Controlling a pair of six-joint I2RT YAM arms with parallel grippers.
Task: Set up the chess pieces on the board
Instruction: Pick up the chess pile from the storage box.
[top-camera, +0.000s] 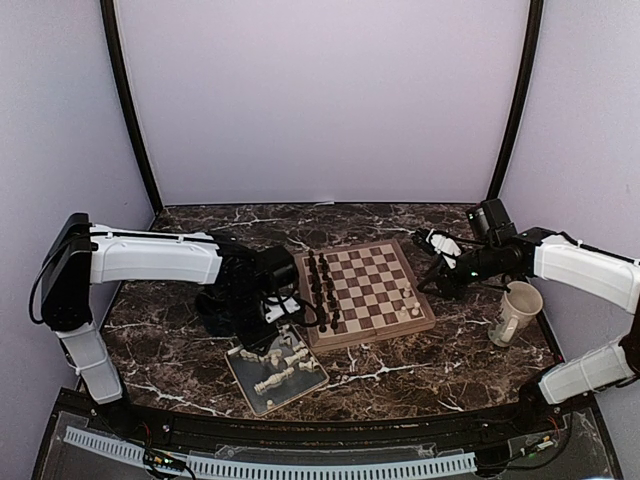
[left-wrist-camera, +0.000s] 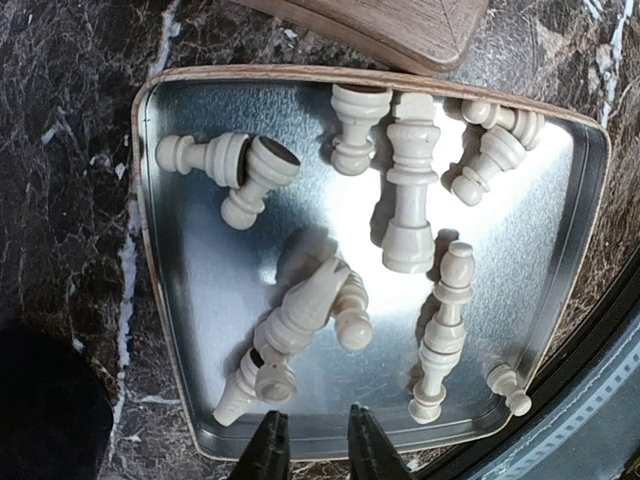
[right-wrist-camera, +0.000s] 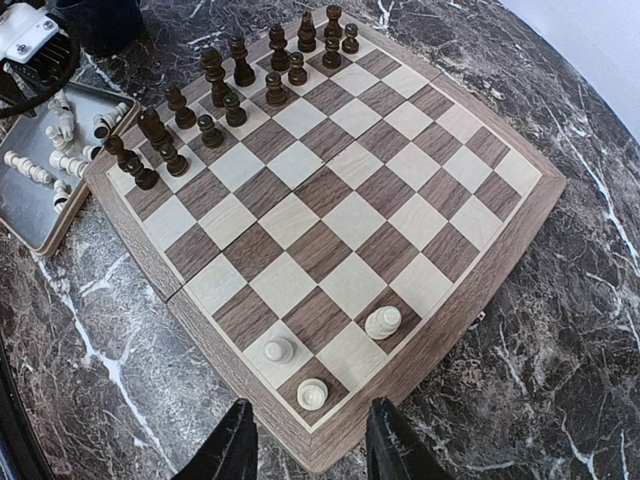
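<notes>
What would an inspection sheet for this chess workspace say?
Surface: dark veined marble table.
Job's things: board holds three white pieces at one corner; other white pieces lie in the tray; dark pieces stand in two rows.
Clutter: cream cup right of the board.
Grippers: left gripper open over the tray; right gripper open at the board's edge; both empty.
Cables: black cable loops beside the left arm.
Surroundings: pale walls.
</notes>
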